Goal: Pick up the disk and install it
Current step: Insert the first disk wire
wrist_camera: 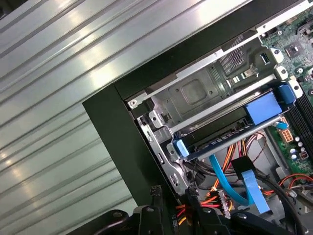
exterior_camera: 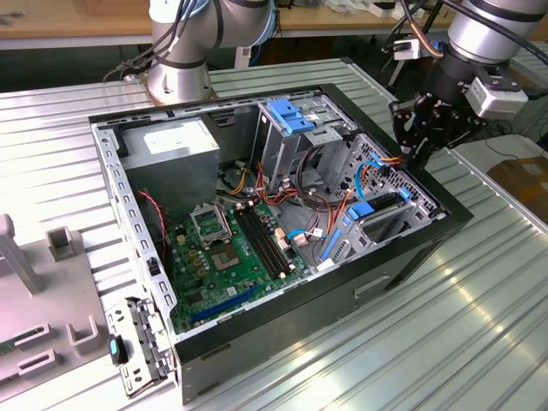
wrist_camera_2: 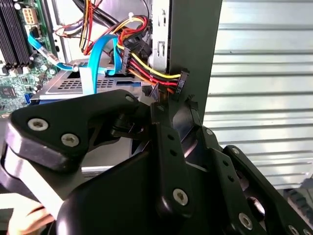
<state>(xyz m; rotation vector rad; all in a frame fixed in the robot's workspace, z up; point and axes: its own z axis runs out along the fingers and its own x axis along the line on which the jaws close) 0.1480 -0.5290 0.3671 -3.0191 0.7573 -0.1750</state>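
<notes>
Several power cables (wrist_camera_2: 142, 73) crowd under pincer (wrist_camera: 174, 198), narrowly parted, empty, beside case wall (wrist_camera: 112, 132); disk (wrist_camera: 230, 134) seated in cage (wrist_camera: 195, 93).

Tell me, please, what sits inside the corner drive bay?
The disk, edged in blue plastic, lies in the bay. Its edge shows; the bay's metal covers the rest.

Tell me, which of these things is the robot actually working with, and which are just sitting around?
In the job: disk, slotted into the computer case; gripper, close by it.
Just there: green circuit board; silver power box; blue bracket; grey blocks outside the case.
</notes>
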